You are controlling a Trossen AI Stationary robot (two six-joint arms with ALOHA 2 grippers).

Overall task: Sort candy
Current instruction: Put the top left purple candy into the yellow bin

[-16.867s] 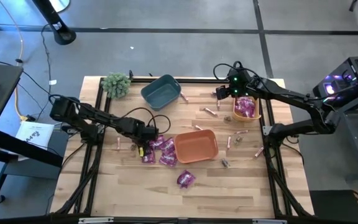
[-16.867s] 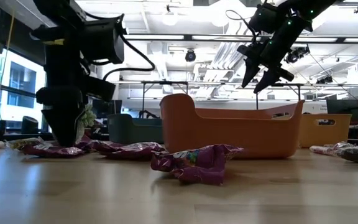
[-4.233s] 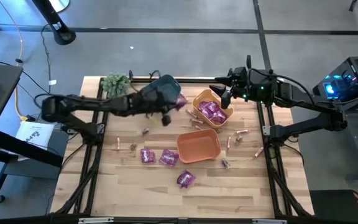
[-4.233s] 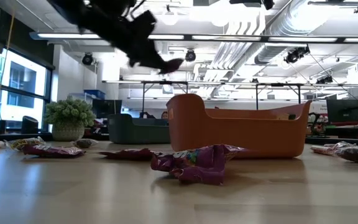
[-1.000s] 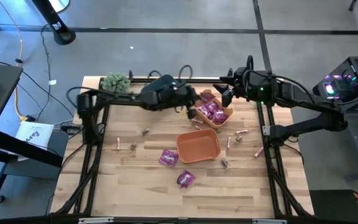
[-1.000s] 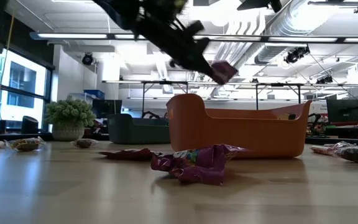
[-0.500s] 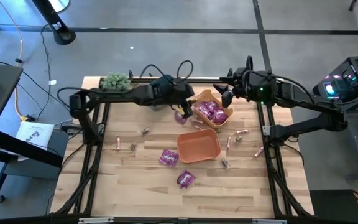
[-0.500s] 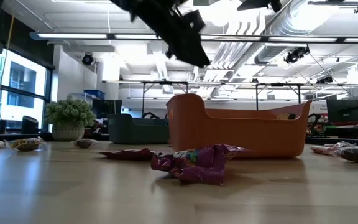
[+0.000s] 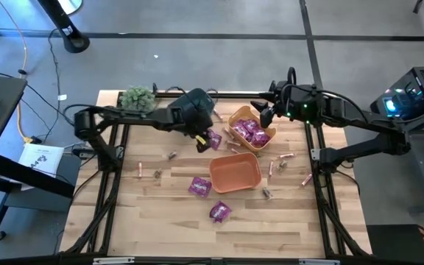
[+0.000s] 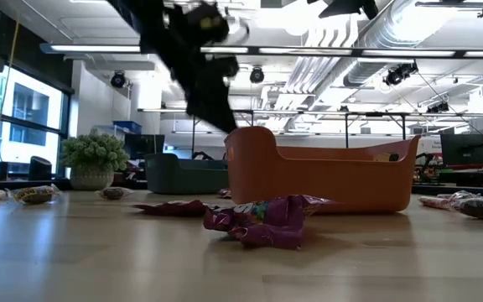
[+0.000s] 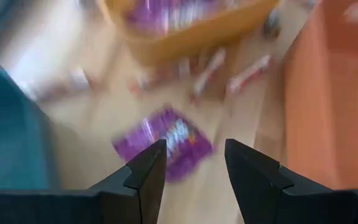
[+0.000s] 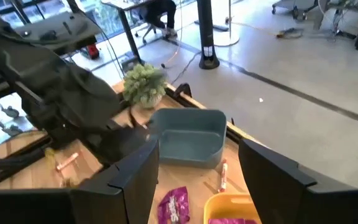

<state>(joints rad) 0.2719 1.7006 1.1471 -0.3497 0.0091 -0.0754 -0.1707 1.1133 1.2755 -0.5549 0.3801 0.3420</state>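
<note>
The left claw (image 11: 194, 163) hangs over the table with its two fingers apart and nothing between them. A shiny purple candy packet (image 11: 165, 142) lies flat on the wood right under it, just beside the yellow bin (image 9: 235, 140) full of purple candy. The right claw (image 9: 265, 114) is open and empty too, up above the yellow bin's far side. Two more purple packets (image 9: 199, 187) lie by the orange bin (image 9: 235, 172).
</note>
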